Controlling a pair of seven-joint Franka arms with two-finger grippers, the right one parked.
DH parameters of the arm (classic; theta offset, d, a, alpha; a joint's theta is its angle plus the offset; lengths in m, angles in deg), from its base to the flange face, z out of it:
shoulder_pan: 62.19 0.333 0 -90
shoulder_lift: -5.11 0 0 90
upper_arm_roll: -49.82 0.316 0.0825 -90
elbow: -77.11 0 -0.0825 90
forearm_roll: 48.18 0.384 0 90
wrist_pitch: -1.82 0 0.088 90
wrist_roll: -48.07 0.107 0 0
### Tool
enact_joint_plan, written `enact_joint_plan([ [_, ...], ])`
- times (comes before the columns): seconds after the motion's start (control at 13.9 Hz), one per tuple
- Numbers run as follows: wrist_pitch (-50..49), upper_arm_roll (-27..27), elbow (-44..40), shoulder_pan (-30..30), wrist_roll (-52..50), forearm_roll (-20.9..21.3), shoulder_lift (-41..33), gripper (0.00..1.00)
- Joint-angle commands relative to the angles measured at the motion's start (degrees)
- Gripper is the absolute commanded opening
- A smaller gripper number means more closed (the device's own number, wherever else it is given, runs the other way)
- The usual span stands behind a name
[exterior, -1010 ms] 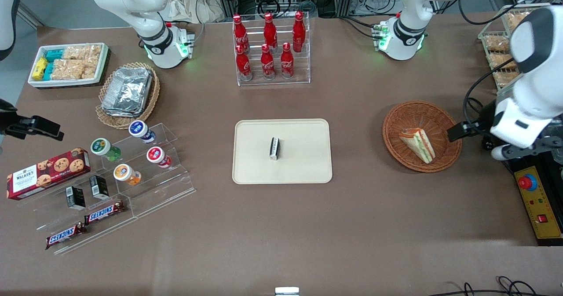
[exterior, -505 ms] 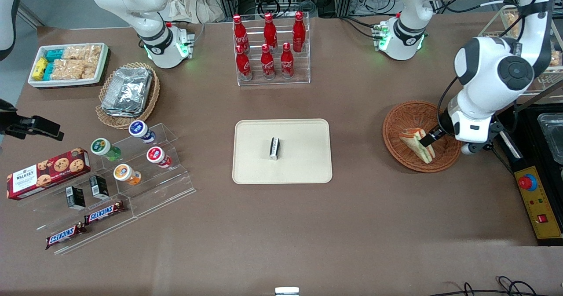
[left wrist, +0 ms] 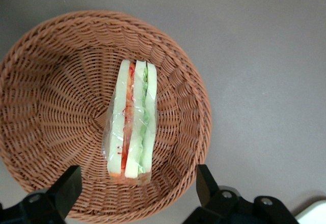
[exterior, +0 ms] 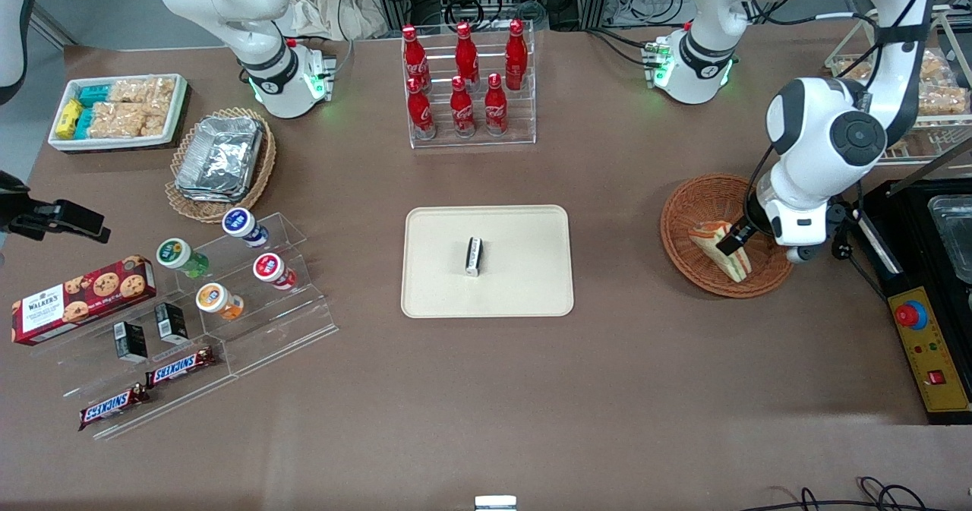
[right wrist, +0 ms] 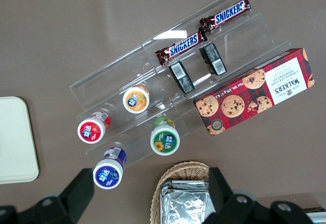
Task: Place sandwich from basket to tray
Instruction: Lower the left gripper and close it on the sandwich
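The sandwich (exterior: 717,249) (left wrist: 131,132), a wrapped wedge with green and orange-red filling, lies in the round reddish-brown wicker basket (exterior: 683,201) (left wrist: 51,81) toward the working arm's end of the table. My gripper (exterior: 748,245) (left wrist: 136,188) hangs just above the basket, open. Its black fingers (left wrist: 66,188) stand apart on either side of the sandwich's wide end, not touching it. The cream tray (exterior: 524,287) sits mid-table, toward the parked arm from the basket. A small black-and-white packet (exterior: 474,256) lies on it.
A yellow control box with a red button (exterior: 930,344) and a black bin stand beside the basket at the table's end. A wire rack of snacks (exterior: 938,93) is farther from the camera. A bottle rack (exterior: 465,86), foil-pack basket (exterior: 220,158) and acrylic shelf (exterior: 228,298) lie elsewhere.
The working arm has swung in from the table's end until the gripper came over the basket. It also came down well closer to the table. The sandwich has not moved.
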Motion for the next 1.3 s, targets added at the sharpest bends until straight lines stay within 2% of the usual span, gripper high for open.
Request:
enact_joint_plan([
  [0.0,7.5,0.1,4.3,0.0,-3.2,1.3,2.0,1.00],
  [0.36,15.6,0.4,7.7,0.0,-3.2,1.2,6.5,1.00],
  [0.43,16.3,0.4,7.6,0.1,-3.2,1.2,7.2,0.97],
  [0.51,16.3,0.4,7.5,0.1,-3.2,1.2,7.5,0.53],
  [0.58,16.3,0.4,7.5,0.1,-2.9,1.2,7.3,0.01],
  [1.01,15.1,0.4,5.8,-0.1,-2.7,1.2,5.8,0.00],
  [1.15,9.3,0.4,2.9,-0.1,-1.4,2.9,3.7,0.00],
  [1.23,3.2,0.4,-1.3,0.0,0.3,3.6,3.5,0.00],
])
